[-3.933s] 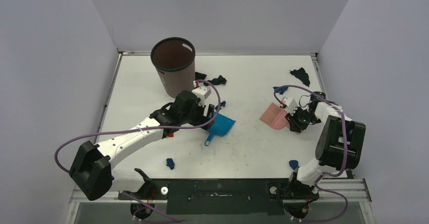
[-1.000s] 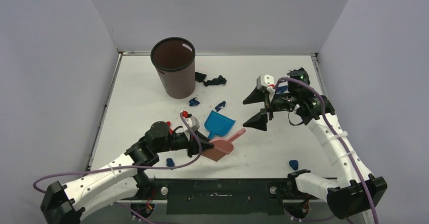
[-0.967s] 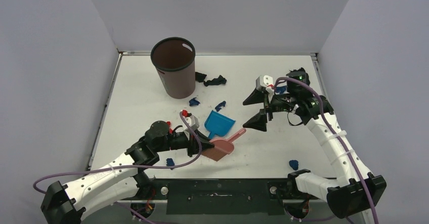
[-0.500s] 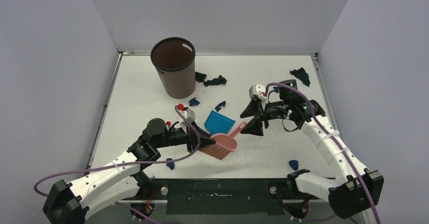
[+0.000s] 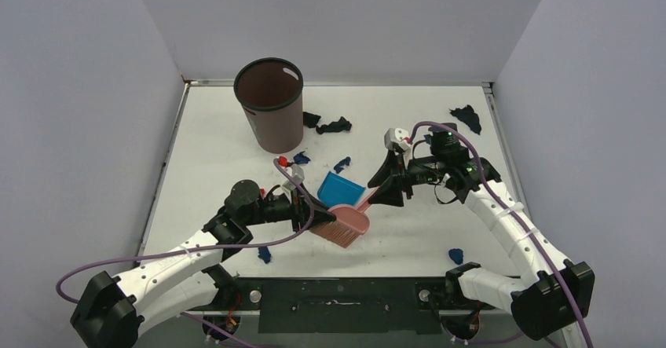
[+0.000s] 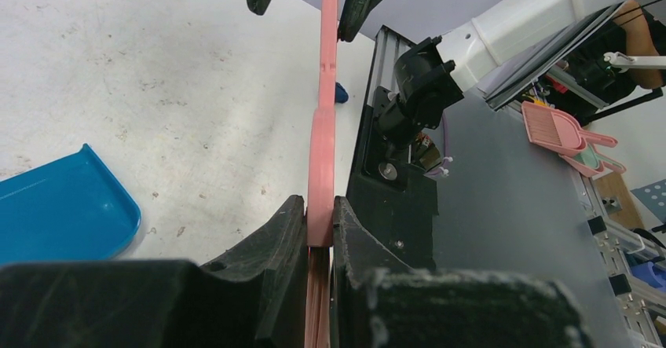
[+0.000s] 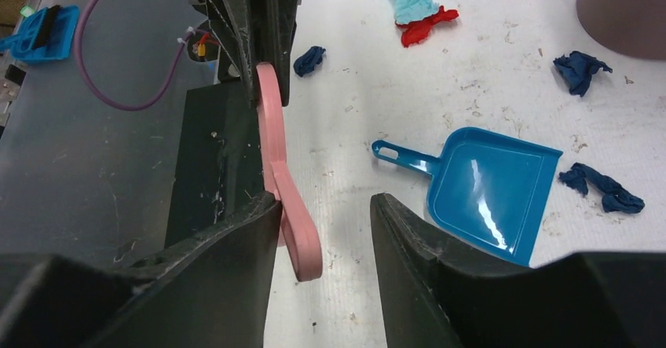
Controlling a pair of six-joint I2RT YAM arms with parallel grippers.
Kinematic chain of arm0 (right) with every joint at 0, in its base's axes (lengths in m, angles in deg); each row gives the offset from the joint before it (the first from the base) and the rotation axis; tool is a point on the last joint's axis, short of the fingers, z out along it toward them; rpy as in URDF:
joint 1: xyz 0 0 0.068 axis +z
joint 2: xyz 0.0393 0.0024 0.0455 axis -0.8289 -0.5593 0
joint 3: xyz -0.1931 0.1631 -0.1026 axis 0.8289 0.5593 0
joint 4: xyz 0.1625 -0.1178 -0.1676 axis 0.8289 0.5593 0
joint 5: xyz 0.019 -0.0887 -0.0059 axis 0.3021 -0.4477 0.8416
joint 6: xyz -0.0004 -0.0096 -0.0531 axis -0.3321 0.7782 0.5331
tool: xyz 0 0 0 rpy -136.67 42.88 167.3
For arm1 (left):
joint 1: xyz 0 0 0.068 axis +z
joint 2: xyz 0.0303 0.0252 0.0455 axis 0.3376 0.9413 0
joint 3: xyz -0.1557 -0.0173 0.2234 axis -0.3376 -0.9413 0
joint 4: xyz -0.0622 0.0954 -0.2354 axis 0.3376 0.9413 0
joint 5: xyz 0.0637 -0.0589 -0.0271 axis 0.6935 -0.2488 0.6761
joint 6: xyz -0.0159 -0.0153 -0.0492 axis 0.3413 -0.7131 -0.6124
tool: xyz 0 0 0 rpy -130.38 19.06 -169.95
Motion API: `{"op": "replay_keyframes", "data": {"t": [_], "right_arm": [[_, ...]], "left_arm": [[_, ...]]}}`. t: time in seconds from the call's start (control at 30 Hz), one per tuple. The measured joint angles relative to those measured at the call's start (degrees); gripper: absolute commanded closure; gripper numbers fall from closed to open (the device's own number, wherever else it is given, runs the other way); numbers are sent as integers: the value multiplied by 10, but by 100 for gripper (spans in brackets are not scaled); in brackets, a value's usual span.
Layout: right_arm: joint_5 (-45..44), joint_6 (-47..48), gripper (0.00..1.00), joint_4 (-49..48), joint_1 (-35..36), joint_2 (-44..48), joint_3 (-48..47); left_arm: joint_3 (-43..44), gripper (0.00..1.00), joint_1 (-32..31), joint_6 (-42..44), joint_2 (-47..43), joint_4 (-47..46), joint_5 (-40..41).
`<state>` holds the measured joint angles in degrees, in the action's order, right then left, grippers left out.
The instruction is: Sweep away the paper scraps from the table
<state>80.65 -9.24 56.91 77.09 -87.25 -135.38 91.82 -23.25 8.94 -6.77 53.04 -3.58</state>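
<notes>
The paper scraps (image 5: pixel 328 124) lie crumpled, with no clear long axis, on the table (image 5: pixel 212 152). Some sit at 12 o'clock, one is at 2 by the far rim, and two are at the near edge. Room lies toward 9. The left gripper (image 5: pixel 312 213) clamps the pink brush (image 5: pixel 343 224), whose handle points to 2. The right gripper (image 5: pixel 375 194) straddles the handle, jaws apart.

The left arm (image 5: pixel 184 247) at 7 o'clock and the right arm (image 5: pixel 512 224) at 4 o'clock have white shells and black joints. A purple cable (image 7: pixel 126 108) follows each. The left hand (image 5: pixel 314 214) and the right hand (image 5: pixel 382 192) are black, each with 2 rough fingers (image 6: pixel 275 238) and a white block (image 5: pixel 393 138).
</notes>
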Motion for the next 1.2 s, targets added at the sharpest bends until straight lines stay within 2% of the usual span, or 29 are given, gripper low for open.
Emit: {"op": "replay_keyframes", "data": {"t": [0.17,0.3,0.8,1.03,1.07,1.1,1.2], "right_arm": [[0,-10,53,-10,0,0,0],[0,-12,61,-13,0,3,8],[11,-46,64,-32,3,5,12],[27,-78,72,-59,3,5,19],[28,-80,76,-61,3,5,20],[29,-82,85,-64,3,5,20],[38,-89,89,-67,3,5,24]], "left_arm": [[0,100,11,-11,1,-15,-5],[0,100,14,-15,1,-22,-6],[0,100,19,-29,5,-32,-8],[0,100,22,-29,15,-38,-10],[0,100,22,-29,16,-39,-11],[0,100,23,-29,17,-39,-11],[0,100,24,-27,17,-38,-13]]}}
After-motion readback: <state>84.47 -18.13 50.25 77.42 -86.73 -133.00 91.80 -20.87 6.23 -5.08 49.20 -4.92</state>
